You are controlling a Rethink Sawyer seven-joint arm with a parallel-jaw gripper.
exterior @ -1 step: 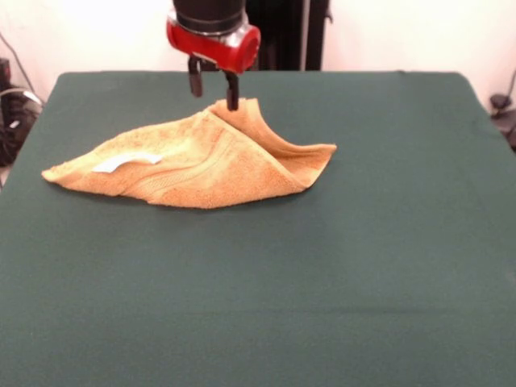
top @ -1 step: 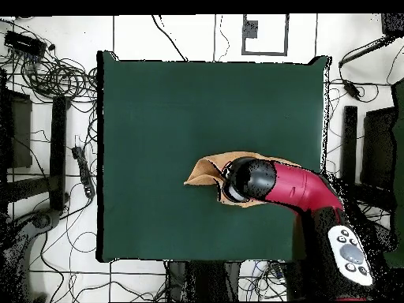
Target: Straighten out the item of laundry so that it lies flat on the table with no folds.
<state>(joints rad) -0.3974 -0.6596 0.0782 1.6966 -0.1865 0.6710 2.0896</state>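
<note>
The towel (exterior @ -1 step: 210, 165) is showing golden-orange terry, with a woven band of the same colour running near its hem and a white tag (exterior @ -1 step: 126, 162) lying on it. Under the towel, the desk (exterior @ -1 step: 363, 266) is showing plain dark green cloth. Above the towel, the pincer (exterior @ -1 step: 214, 90) is showing black below a red collar.

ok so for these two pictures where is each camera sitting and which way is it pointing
Front view: across the table from the robot, looking down at an angle at the towel; shows the gripper and red wrist above the raised fold.
Overhead view: above the table, looking straight down; the red arm hides much of the towel.
Shared: both show the towel, the green table and the arm's end.
</note>
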